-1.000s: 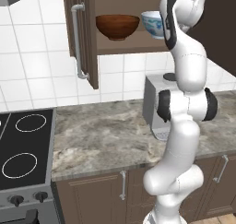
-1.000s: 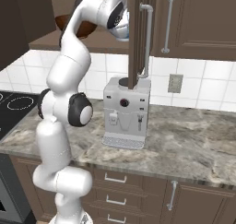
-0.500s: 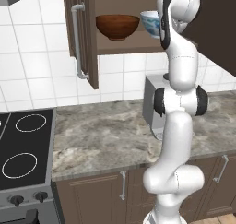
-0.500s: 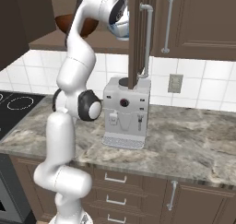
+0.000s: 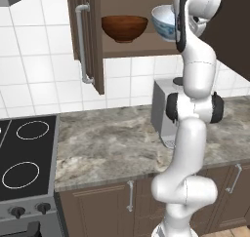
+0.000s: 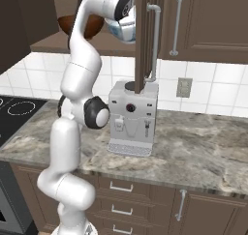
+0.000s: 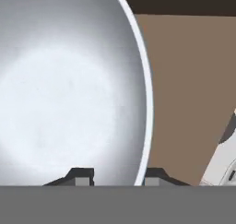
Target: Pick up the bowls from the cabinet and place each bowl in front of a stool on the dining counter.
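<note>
From my seat the brown wooden wall cupboard point(image 5: 88, 41) hangs open, plank door swung out. The white arm's two-finger gripper point(image 7: 117, 176) is up at its shelf — one dark fingertip point(image 7: 80, 176) inside the white bowl with blue-green pattern point(image 5: 163, 22), the other outside, so the jaws straddle the rim, pinched on it as far as I can tell. The glossy reddish-brown wooden bowl point(image 5: 124, 28) sits on the shelf to the left, on the far side of the white one from the jaws.
</note>
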